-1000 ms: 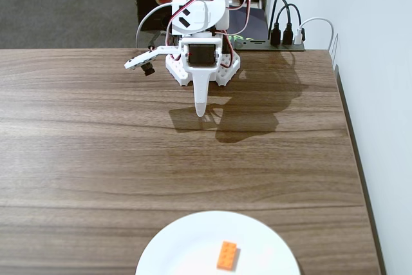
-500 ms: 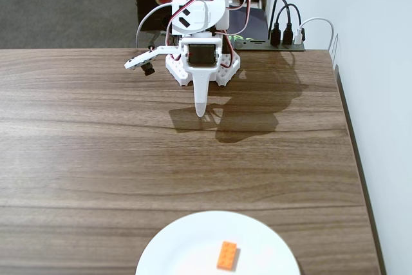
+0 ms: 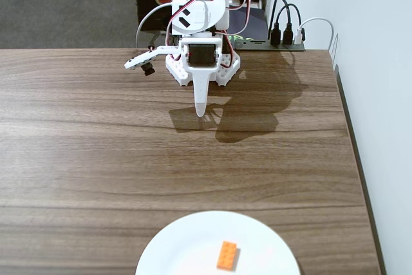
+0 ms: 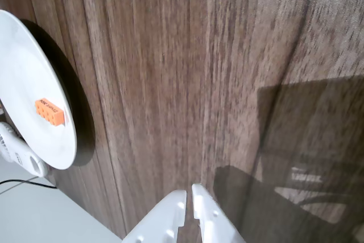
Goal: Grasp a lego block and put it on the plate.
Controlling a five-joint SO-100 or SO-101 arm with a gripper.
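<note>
The orange lego block (image 3: 226, 255) lies on the white plate (image 3: 174, 249) at the table's near edge in the fixed view. In the wrist view the block (image 4: 49, 111) sits on the plate (image 4: 23, 72) at the far left. My white gripper (image 3: 201, 113) hangs at the back of the table, folded near the arm's base, far from the plate. In the wrist view its fingertips (image 4: 189, 193) stand almost together with only a thin slit between them. It is shut and holds nothing.
The arm's base (image 3: 203, 62) stands at the table's back edge with cables and a power strip (image 3: 283, 40) behind it. A white wall runs along the right edge of the table. The wooden tabletop (image 3: 96, 146) lies between arm and plate.
</note>
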